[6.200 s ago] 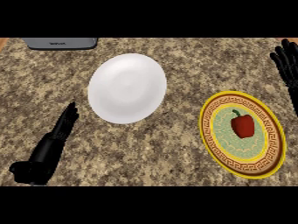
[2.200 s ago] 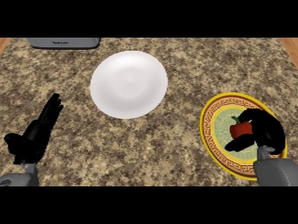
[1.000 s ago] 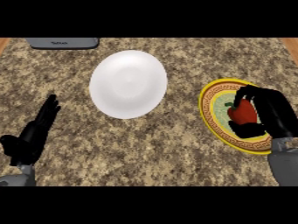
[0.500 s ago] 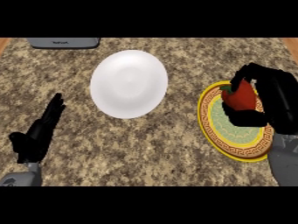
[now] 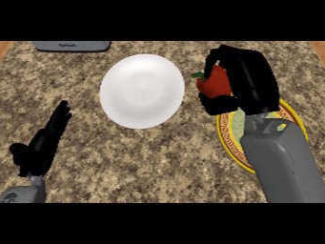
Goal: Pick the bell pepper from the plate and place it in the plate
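Black right hand (image 5: 246, 81) curls round the red pepper (image 5: 213, 83), held above the counter (image 5: 157, 157) — off the patterned plate (image 5: 229, 138), which lies below and behind the forearm. The white plate (image 5: 142, 90) sits just to the hand's left, its near rim close beside the pepper — the short carry is leftward. Left hand (image 5: 44, 143) rests with fingers straight, well apart at lower left.
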